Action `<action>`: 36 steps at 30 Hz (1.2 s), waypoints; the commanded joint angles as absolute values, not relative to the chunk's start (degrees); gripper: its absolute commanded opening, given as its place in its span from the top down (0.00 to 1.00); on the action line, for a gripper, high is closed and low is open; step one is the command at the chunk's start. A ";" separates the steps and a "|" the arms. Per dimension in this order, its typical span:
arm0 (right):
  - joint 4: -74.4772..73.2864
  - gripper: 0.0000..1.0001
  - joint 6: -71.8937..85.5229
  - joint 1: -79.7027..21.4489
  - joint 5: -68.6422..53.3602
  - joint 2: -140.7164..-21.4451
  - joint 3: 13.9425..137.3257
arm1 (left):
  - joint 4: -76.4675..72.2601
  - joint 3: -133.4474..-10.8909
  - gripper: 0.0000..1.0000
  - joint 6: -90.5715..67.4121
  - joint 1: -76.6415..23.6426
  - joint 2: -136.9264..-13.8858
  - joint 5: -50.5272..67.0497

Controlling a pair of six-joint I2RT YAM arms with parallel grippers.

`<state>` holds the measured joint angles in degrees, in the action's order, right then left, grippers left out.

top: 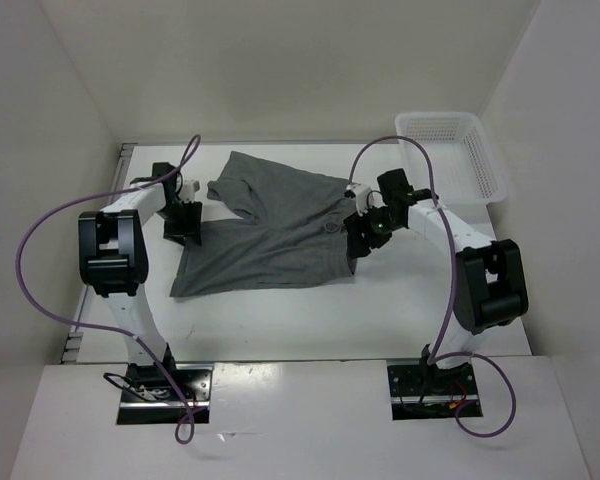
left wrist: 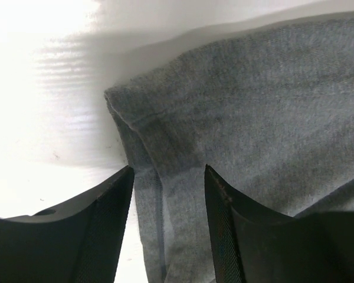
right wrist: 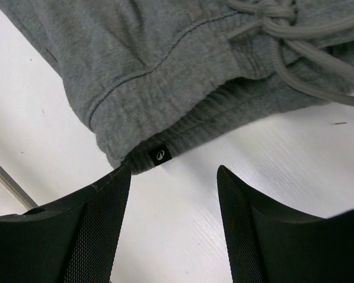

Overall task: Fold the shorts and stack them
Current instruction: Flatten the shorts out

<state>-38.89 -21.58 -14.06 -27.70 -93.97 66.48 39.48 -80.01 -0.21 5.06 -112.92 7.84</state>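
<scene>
Opening step: the shorts (top: pixel 270 235) lie spread, unfolded, on the table (top: pixel 280 320); the left gripper (left wrist: pixel 168 177) over a leg hem and the right gripper (right wrist: pixel 174 174) beside the waistband corner both gape open, probably needing next to pinch those 2 edges.

My grey shorts (top: pixel 270 235) lie spread flat on the table (top: pixel 280 320) in front of me. The ribbed waistband (right wrist: pixel 212 118) points to my right and both wide legs to my left, the far leg rumpled and folded over on itself. A knotted drawstring (right wrist: pixel 262 10) rests at the waist, and a small black label (right wrist: pixel 160 154) sits on the waistband's edge.
</scene>
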 commanded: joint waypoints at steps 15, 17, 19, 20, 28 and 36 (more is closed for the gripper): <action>-33.93 0.36 -20.57 -16.00 -26.37 -93.16 65.13 | 33.93 -78.05 0.38 0.00 1.14 -108.80 2.47; -33.93 0.36 -20.04 -16.00 -26.37 -93.16 65.13 | 33.40 -78.05 0.39 0.00 1.14 -109.51 1.76; -33.93 0.36 -20.04 -16.00 -26.37 -93.16 65.13 | 32.79 -77.52 0.41 0.00 1.14 -110.03 1.76; -33.93 0.36 -20.04 -16.00 -26.37 -93.16 65.13 | 32.78 -77.52 0.41 0.00 1.14 -110.65 1.76; -33.93 0.39 -20.57 -16.61 -26.89 -93.69 65.13 | 32.78 -79.27 0.51 0.00 1.14 -113.37 4.13; -39.19 0.36 -28.56 -17.84 -31.19 -93.69 65.13 | 33.31 -80.94 0.87 0.00 1.14 -115.14 4.66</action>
